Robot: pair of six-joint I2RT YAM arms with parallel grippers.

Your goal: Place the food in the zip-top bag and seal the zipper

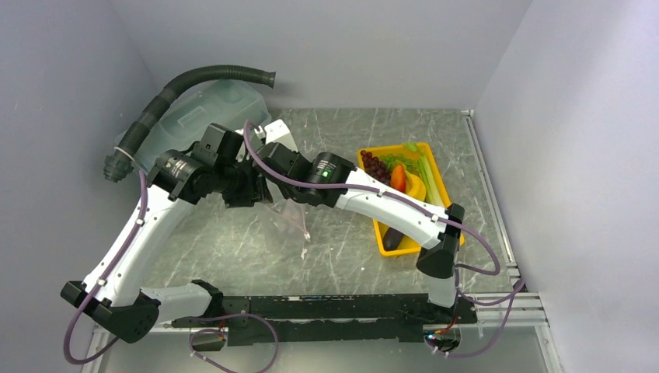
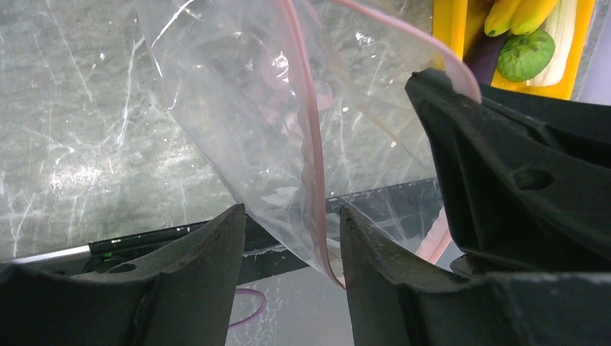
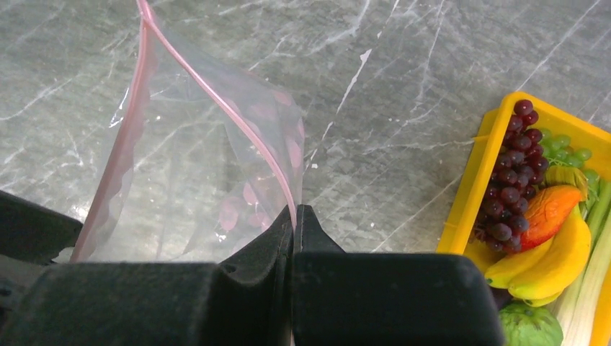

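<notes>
The clear zip-top bag point(image 1: 286, 221) hangs above the table, mouth up. Its pink zipper point(image 3: 216, 101) runs along the open mouth. My right gripper point(image 3: 295, 210) is shut on the zipper strip partway along one side of the mouth; it also shows in the top view point(image 1: 268, 185). My left gripper point(image 2: 292, 213) is open, and the bag's film and zipper point(image 2: 311, 144) pass between its fingers, close to the right one. In the top view the left gripper point(image 1: 245, 194) is beside the right. The food lies in the yellow tray point(image 1: 385, 233): grapes point(image 3: 508, 187), pepper point(image 3: 549, 209), bananas point(image 3: 547, 263), celery point(image 3: 587, 288), round green vegetable point(image 3: 529, 326), eggplant point(image 1: 394, 238).
A large translucent lidded tub point(image 1: 202, 113) and a black corrugated hose point(image 1: 194, 81) sit at the back left. Grey walls close in the left, back and right. A metal rail point(image 1: 497, 299) runs along the near edge by the arm bases.
</notes>
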